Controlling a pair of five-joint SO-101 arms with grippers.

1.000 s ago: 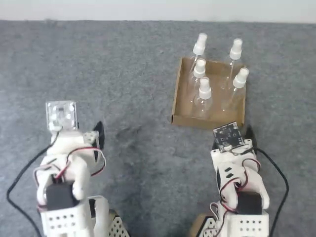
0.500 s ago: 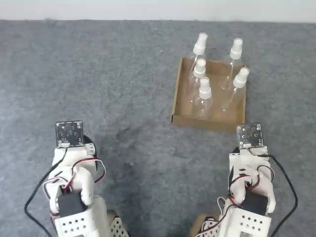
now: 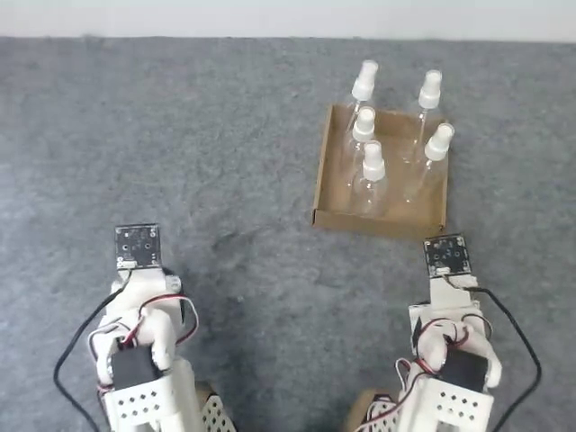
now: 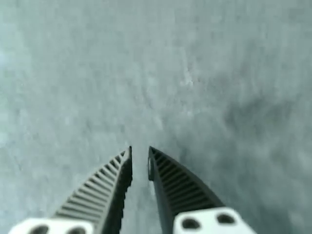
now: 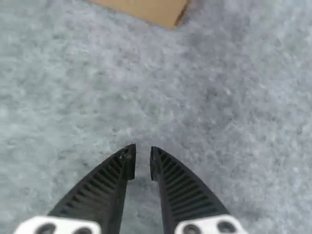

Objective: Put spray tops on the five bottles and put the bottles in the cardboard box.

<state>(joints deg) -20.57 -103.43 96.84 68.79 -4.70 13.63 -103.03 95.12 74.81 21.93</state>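
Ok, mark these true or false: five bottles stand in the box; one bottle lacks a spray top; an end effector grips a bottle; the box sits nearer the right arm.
1. Five bottles stand in the box. True.
2. One bottle lacks a spray top. False: all five carry white spray tops.
3. An end effector grips a bottle. False: the left end effector and right end effector hold nothing, over the carpet.
4. The box sits nearer the right arm than the left arm. True.
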